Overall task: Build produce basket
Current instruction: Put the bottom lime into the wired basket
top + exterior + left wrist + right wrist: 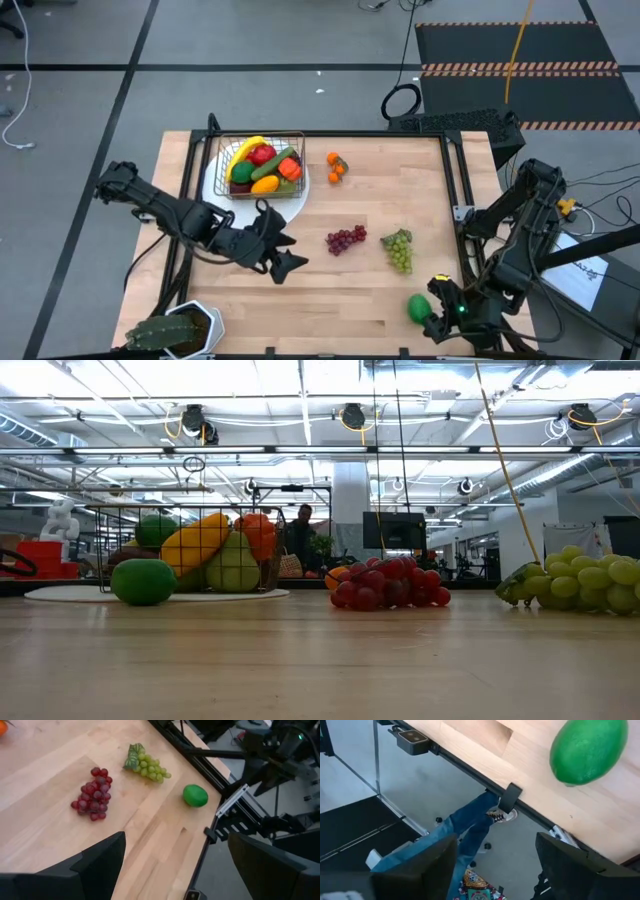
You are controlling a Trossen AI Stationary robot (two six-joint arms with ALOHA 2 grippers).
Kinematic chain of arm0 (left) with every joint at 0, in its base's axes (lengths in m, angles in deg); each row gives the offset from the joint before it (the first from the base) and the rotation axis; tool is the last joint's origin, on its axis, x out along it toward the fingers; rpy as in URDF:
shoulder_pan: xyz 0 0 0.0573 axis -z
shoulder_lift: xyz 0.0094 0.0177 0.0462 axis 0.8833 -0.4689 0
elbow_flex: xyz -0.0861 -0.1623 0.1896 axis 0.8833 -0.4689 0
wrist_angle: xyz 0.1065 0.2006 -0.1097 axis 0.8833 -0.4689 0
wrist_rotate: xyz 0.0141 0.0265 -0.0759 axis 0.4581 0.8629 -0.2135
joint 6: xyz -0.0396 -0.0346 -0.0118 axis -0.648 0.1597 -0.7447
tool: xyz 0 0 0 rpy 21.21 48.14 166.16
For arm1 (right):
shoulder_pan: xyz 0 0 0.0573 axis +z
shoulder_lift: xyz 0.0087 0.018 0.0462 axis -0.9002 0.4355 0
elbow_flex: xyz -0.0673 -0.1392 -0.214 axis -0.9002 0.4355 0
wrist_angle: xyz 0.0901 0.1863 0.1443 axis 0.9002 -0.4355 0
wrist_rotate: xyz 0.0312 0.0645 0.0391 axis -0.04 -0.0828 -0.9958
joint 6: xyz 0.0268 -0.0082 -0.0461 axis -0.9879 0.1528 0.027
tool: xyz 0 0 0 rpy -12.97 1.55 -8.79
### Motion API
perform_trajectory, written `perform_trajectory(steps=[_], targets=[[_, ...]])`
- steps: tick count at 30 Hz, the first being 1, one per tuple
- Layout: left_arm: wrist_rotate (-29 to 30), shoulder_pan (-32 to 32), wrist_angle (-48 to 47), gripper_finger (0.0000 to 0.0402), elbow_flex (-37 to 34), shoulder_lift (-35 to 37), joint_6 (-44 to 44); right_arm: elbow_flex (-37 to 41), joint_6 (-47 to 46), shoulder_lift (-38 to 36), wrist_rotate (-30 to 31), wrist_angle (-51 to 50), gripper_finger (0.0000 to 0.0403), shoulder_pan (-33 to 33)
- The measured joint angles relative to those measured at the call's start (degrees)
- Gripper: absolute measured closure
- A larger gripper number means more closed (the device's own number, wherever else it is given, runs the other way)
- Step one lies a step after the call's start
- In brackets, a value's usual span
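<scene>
The lime (587,751) sits just beside the right gripper (438,318), whose fingers gape, empty; it should straddle the fruit squarely before closing.

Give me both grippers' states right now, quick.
Left gripper: open, holding nothing, above the wooden table.
Right gripper: open, empty, beside the round green lime.

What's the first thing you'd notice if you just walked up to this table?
The wire basket heaped with bright toy produce, sitting on a white plate at the table's far left. Next come the purple grapes and green grapes lying loose mid-table, and a lime at the near right edge by the right gripper.
</scene>
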Motion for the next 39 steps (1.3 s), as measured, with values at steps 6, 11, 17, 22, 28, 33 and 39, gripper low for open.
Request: perform_trajectory(steps=[6, 11, 17, 22, 28, 33, 39], targets=[[0.43, 0.5, 0.0, 0.0051, 0.0, 0.0, -0.22, 3.64, 1.06, 0.0, -0.04, 0.07, 0.0076, 0.0], [0.8, 0.46, 0.01, 0.0051, 0.0, 0.0, -0.46, 9.49, -0.55, -0.02, -0.09, 2.21, 0.0037, -0.29], [0.81, 0.46, 0.02, 0.0051, 0.0, 0.0, -1.62, 17.46, -2.47, -0.06, -0.11, 8.77, 0.0034, -1.08], [0.78, 0.45, 0.04, 0.0051, 0.0, 0.0, -1.73, 23.34, -2.09, -0.04, -0.11, 13.9, 0.0044, -2.2], [0.75, 0.48, 0.09, 0.0051, 0.0, 0.0, -3.67, 26.97, -0.95, -0.02, -0.11, 15.67, 0.005, -2.86], [0.74, 0.48, 0.13, 0.0051, 0.0, 0.0, -4.12, 28.15, 0.95, -0.02, -0.12, 16.32, 0.005, -2.86], [0.74, 0.44, 0.11, 0.0051, 0.0, 0.0, -2.81, 30.47, 0.86, -0.04, -0.14, 21.54, 0.0051, -2.86]])
